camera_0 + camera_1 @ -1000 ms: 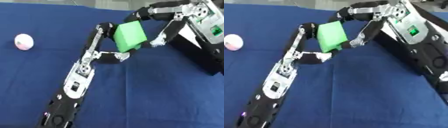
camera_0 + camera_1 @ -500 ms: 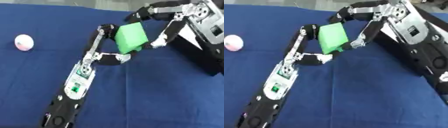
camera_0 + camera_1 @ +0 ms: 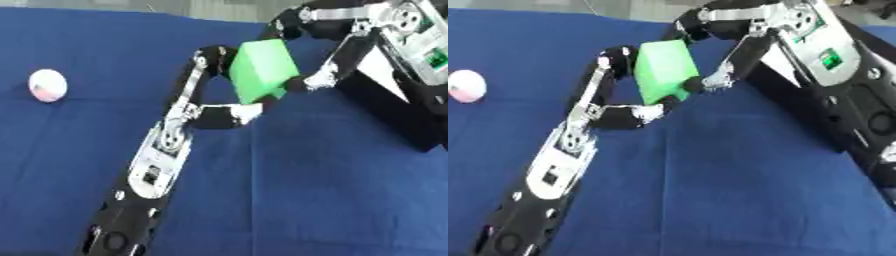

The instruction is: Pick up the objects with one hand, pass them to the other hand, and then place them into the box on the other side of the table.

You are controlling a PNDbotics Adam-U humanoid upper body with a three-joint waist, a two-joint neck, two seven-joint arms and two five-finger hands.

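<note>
A green block (image 3: 262, 70) hangs above the blue table (image 3: 332, 190), right of centre at the back. My left hand (image 3: 229, 113) reaches up from the lower left, one finger under the block's lower edge and another (image 3: 208, 56) against its left face. My right hand (image 3: 312, 81) comes in from the upper right, its thumb on the block's right side and its fingers (image 3: 691, 26) curled over the top. Both hands hold the block. A pink and white ball (image 3: 47, 85) lies on the cloth at the far left.
A black box-like shape (image 3: 413, 127) stands at the right edge, mostly hidden behind my right forearm (image 3: 833, 60). My left forearm (image 3: 149, 175) crosses the lower left. Blue cloth stretches across the front right.
Almost nothing differs. The green block stays in the same place between both hands, while my right hand's fingers close in on it.
</note>
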